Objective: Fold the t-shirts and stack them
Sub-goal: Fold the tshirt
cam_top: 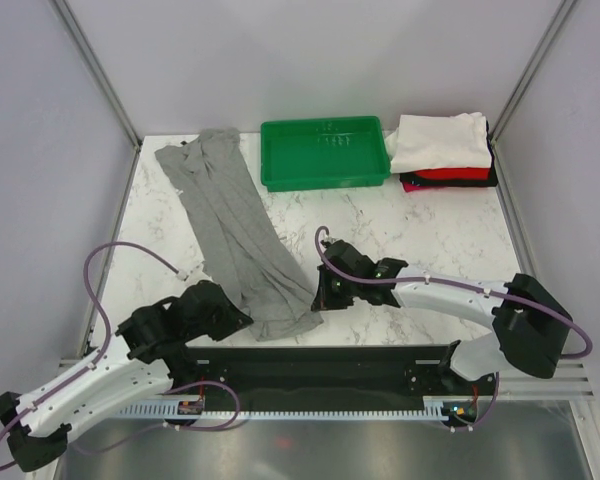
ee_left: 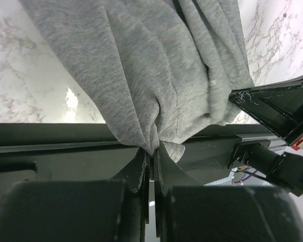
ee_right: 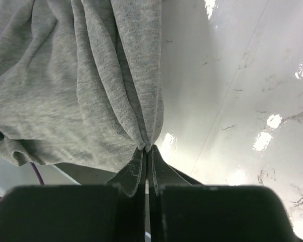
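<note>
Marble table (cam_top: pixel 430 240): grey t-shirt (cam_top: pixel 230 225) lies bunched lengthwise, far-left to near edge. Left gripper (ee_left: pixel 152 154) and right gripper (ee_right: pixel 147 150) are both clamped on its near end. Best to pull the corners apart evenly to spread it flat.

1. The overhead view is bright, even and sharp, with faint shadows under the arms (cam_top: pixel 110 375)
2. Beyond the right gripper (ee_right: pixel 147 151), white glare patches dot the marble table (ee_right: pixel 232 101)
3. Both wrist views blur the dark fingers (ee_right: pixel 133 175) nearest the lens; the grey shirt (ee_right: pixel 91 91) ahead is crisp
</note>
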Tool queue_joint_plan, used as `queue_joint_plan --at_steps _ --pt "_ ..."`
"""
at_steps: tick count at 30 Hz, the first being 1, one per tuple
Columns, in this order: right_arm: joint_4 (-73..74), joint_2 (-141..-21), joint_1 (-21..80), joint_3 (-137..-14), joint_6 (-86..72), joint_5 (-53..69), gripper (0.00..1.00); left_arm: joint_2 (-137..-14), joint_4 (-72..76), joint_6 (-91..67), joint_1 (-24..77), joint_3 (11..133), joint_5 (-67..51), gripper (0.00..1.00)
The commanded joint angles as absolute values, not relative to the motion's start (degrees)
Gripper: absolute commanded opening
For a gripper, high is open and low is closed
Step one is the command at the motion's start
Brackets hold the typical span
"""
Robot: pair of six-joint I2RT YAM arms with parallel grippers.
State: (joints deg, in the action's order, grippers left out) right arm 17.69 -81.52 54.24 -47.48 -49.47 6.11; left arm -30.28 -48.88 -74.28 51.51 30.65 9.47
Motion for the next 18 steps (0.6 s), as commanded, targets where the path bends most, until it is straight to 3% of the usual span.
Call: queue_joint_plan --at_steps 1,11,18 --pt "22.9 -80.9 54.9 -51.3 -52.3 1.6 0.00 -28.7 -56.8 -73.5 51.8 35.1 12.5 0.02" --pt "32.5 -94.0 54.3 -74.2 -44.0 -2.5 0.00 -30.9 -58.7 -73.7 51.7 40.3 27.7 0.02" --pt "39.3 -105.2 49.8 -93.6 -38.5 -3.0 0.00 -44.3 -53.1 -58.6 45.2 49.3 34.8 0.02"
